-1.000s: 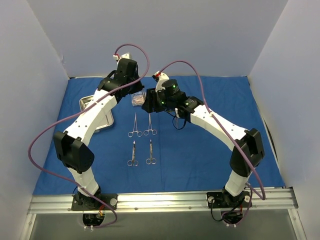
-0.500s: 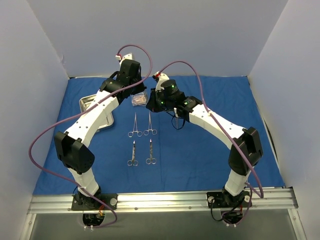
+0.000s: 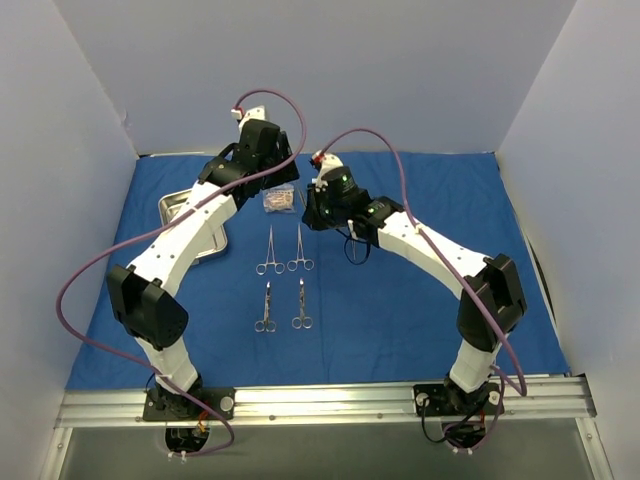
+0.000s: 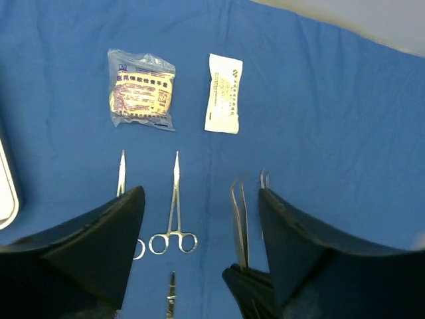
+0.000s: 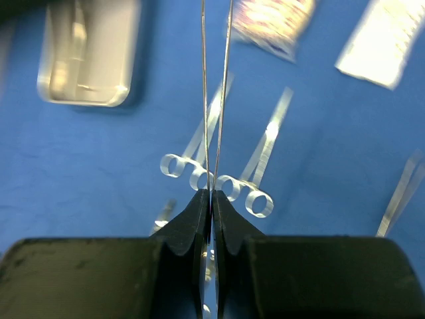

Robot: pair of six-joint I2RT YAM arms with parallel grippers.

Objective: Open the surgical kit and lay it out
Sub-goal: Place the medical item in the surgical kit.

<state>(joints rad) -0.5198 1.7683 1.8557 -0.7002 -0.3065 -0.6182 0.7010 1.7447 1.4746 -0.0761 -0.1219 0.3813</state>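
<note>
The blue cloth wrap lies spread over the table. On it are two rows of silver scissor-like instruments, two of them clear in the left wrist view. Two small packets lie beyond them. The steel tray sits at the left. My right gripper is shut on thin tweezers, which stick out past its fingertips above the instruments. My left gripper hangs open just beside those tweezers, holding nothing. Another pair of tweezers lies on the cloth.
White walls close in the table at the back and both sides. A metal rail runs along the near edge. Both arms meet over the back middle of the cloth, with purple cables looping above them.
My left gripper has opened and stayed about where it was. My right gripper has closed on the tweezers and shifted slightly right.
</note>
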